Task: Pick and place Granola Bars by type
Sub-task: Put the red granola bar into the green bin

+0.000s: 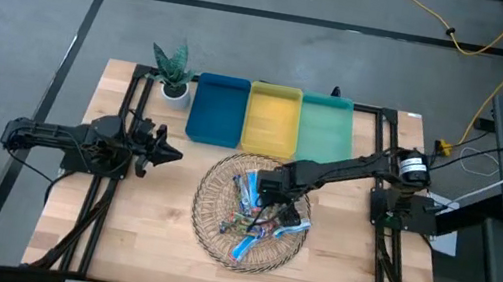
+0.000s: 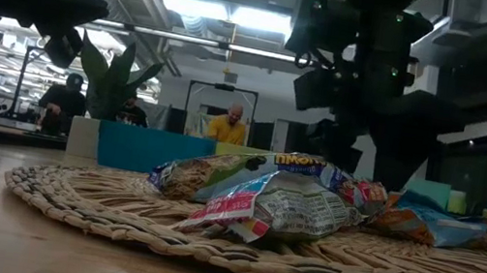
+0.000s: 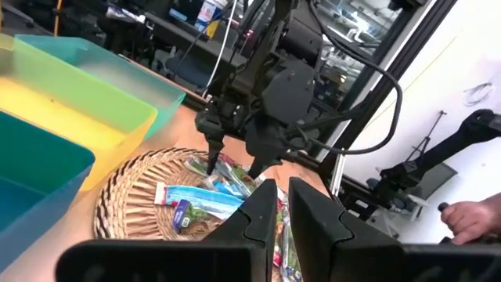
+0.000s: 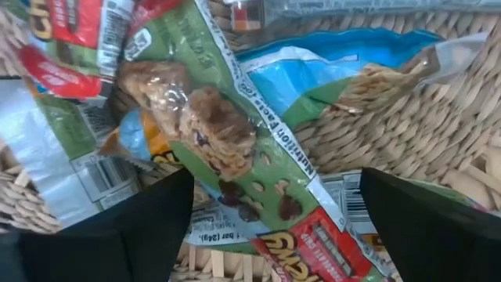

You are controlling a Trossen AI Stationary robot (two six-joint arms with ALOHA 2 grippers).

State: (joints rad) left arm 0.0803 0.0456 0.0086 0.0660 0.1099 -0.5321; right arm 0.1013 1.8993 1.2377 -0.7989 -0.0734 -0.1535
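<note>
Several granola bars (image 1: pixel 255 215) in blue, silvery and green-and-red wrappers lie piled on a round wicker mat (image 1: pixel 204 227) at the table's middle. My right gripper (image 1: pixel 280 204) is over the pile, open and pointing down. In the right wrist view its fingers (image 4: pixel 117 227) stand on either side of a green-wrapped bar with a red logo (image 4: pixel 227 141), which lies slanted over a blue bar (image 4: pixel 313 78). My left gripper (image 1: pixel 164 155) waits shut above the bare table, left of the mat. In the left wrist view it points (image 3: pixel 283 205) toward the mat.
Blue (image 1: pixel 217 108), yellow (image 1: pixel 271 119) and green (image 1: pixel 325 125) trays stand side by side at the table's far edge, behind the mat. A small potted plant (image 1: pixel 173 73) stands left of the blue tray. Bare wood lies near and left of the mat. People show in the room beyond.
</note>
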